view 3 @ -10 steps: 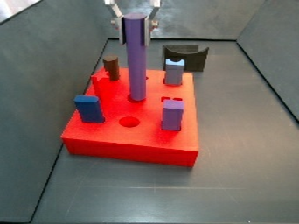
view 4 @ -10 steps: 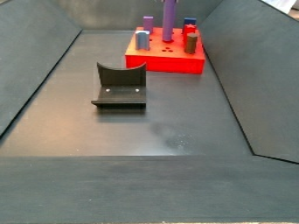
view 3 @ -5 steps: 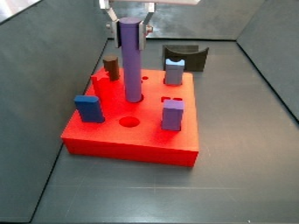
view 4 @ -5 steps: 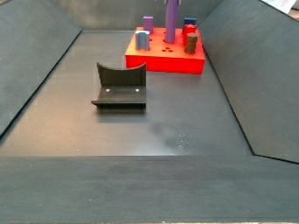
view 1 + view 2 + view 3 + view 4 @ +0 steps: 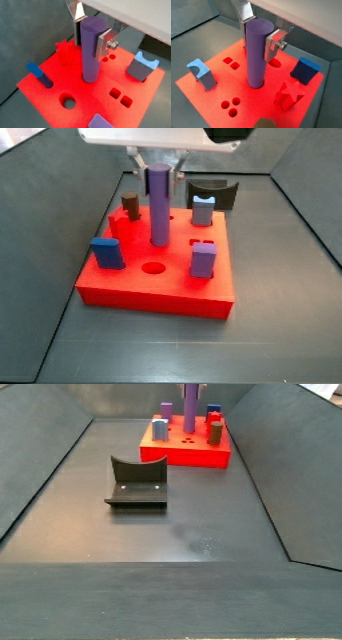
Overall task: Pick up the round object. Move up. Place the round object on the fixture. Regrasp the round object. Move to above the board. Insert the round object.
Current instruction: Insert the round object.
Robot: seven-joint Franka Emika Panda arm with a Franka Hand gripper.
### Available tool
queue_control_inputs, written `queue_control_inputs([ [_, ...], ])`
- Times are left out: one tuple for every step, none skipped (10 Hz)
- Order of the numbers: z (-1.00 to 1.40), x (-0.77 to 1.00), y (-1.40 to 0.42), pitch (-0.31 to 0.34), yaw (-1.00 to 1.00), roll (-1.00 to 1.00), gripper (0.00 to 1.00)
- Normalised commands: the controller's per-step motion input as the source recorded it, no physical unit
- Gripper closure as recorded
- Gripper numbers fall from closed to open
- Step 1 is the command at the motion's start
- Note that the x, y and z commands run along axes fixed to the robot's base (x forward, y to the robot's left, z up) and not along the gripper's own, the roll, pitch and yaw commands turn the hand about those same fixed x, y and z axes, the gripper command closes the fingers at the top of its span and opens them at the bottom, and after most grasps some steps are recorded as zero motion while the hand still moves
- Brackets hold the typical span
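Note:
The round object (image 5: 159, 203) is a long purple rod standing upright with its lower end in a hole near the middle of the red board (image 5: 154, 288). My gripper (image 5: 159, 168) is above the board, shut on the rod's top. In both wrist views the silver fingers (image 5: 103, 44) (image 5: 273, 44) press on either side of the rod (image 5: 90, 50) (image 5: 256, 55). The dark fixture (image 5: 136, 481) stands empty on the floor away from the board (image 5: 187, 454), and it shows behind the board in a side view (image 5: 214, 190).
Pegs stand on the board around the rod: a blue one (image 5: 104, 252), a short purple one (image 5: 203, 259), a brown one (image 5: 131, 206), a grey-blue one (image 5: 202, 210) and a red star-shaped one (image 5: 288, 95). Open holes (image 5: 152, 268) lie in front of the rod. Grey walls enclose the floor.
My gripper has moved down with the rod. The rod's top is lower and its lower end sits deeper in the board's hole.

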Motion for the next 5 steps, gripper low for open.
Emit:
queue_control_inputs([
  [-0.39,0.11,-0.08,0.000,-0.01,0.07,1.00],
  [-0.37,0.17,-0.11,0.031,-0.01,0.13,1.00],
  [-0.36,0.27,0.00,0.124,0.00,0.14,1.00],
  [-0.17,0.22,-0.04,0.044,0.00,0.05,1.00],
  [-0.01,0.00,-0.03,0.000,0.00,0.02,1.00],
])
